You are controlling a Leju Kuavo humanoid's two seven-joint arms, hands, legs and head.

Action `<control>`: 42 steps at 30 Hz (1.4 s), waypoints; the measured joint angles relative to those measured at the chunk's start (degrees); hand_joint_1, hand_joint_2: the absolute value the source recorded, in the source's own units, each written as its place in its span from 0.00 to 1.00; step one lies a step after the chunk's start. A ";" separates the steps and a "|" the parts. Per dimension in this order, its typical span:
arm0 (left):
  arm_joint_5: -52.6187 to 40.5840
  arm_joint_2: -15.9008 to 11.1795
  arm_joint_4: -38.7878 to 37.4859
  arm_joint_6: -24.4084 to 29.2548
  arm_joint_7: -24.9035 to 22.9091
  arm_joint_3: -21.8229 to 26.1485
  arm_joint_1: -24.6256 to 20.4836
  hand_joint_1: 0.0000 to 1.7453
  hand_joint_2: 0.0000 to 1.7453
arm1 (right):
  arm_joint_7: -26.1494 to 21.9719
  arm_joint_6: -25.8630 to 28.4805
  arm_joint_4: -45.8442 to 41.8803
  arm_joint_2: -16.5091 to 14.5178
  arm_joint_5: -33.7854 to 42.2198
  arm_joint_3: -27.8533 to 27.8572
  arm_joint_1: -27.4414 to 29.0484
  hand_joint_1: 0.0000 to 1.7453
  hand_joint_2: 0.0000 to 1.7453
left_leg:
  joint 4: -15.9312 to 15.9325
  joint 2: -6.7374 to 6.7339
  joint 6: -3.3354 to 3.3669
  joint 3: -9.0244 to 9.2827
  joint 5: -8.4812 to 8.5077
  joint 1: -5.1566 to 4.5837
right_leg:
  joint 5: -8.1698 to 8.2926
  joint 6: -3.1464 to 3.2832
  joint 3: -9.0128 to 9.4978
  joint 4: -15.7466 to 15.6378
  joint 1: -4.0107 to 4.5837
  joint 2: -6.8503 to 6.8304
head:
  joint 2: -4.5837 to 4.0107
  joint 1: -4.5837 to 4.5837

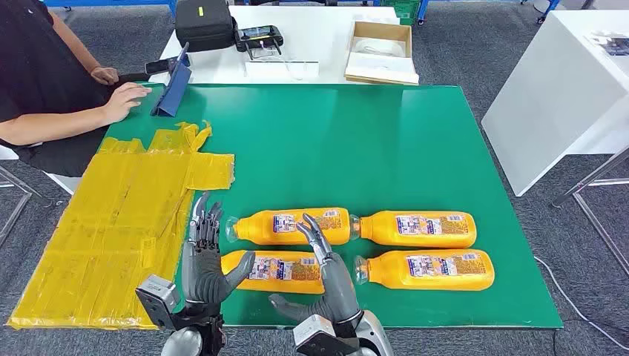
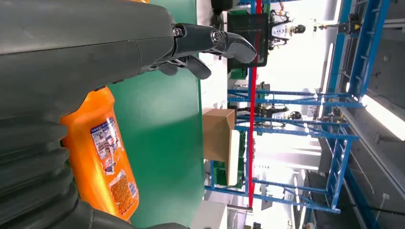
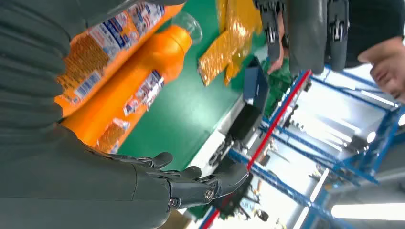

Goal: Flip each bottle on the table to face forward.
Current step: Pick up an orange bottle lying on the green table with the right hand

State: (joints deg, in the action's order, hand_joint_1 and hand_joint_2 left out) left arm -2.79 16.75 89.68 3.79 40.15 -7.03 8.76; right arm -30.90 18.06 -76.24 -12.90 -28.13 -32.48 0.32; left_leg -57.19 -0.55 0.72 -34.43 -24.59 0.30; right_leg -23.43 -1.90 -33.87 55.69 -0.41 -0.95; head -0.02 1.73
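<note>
Green covering is seen over the bench (image 1: pixel 415 141), on which four orange bottles lie on their sides in two rows of two near the front edge. The rear left bottle (image 1: pixel 291 225) and the rear right bottle (image 1: pixel 419 228) are laid end to end, as are the front left bottle (image 1: pixel 276 268) and the front right bottle (image 1: pixel 426 269); all clear caps are pointed toward the robot's left, and printed labels are turned upward.

The left robot hand (image 1: pixel 204 256) is raised just beside the cap end of the front left bottle, fingers spread and extended, nothing being gripped. The right robot hand (image 1: pixel 326 267) is held over the body of the front left bottle, its fingers reaching up across the rear left bottle; the fingers are spread and no bottle is enclosed, though whether the palm touches the bottle beneath cannot be told. In the left wrist view an orange bottle (image 2: pixel 102 157) is shown lying close under the open hand (image 2: pixel 191 47). In the right wrist view two bottles (image 3: pixel 133 81) are shown side by side beyond the extended fingers (image 3: pixel 191 181).

Crumpled yellow sheeting (image 1: pixel 122 222) is spread over the bench's left side. A person's hand (image 1: pixel 126 99) is rested at the far left corner beside a blue folder (image 1: pixel 172 90). A cardboard box (image 1: pixel 380 52) and a black bag (image 1: pixel 203 22) are placed on a white table (image 1: pixel 319 41) behind.
</note>
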 joint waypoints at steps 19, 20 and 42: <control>-0.01 -0.01 -0.04 1.30 0.00 1.18 -0.01 0.00 0.00 | 2.12 -0.67 0.08 0.08 -1.92 0.45 0.19 0.00 1.00 | 0.00 0.00 0.00 0.00 0.00 0.00 | 0.00 0.00 -0.01 0.00 0.00 0.00 | 0.00 0.00; 0.03 0.00 -0.05 1.30 0.00 1.19 -0.03 0.00 0.00 | 2.88 -1.12 0.19 0.13 -2.35 0.43 0.01 0.00 1.00 | 0.00 0.00 0.00 0.00 0.00 0.00 | 0.00 0.00 -0.01 0.00 0.00 0.00 | 0.00 0.00; -0.34 0.01 -1.05 -0.22 0.00 2.25 -0.86 0.00 0.00 | 19.07 -16.82 13.21 2.76 -8.16 -5.44 -19.43 0.00 1.00 | -0.01 -0.02 0.00 0.02 0.14 0.00 | 0.04 -0.01 0.02 0.03 0.00 0.01 | 0.00 0.01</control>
State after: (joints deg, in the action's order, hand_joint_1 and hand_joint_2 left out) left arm -3.13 16.76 88.63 3.57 40.15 -4.78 7.90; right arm -11.83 1.24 -63.03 -10.14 -36.29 -37.92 -19.11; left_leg -57.20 -0.57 0.72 -34.41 -24.45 0.31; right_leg -23.39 -1.91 -33.85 55.72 -0.40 -0.95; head -0.02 1.74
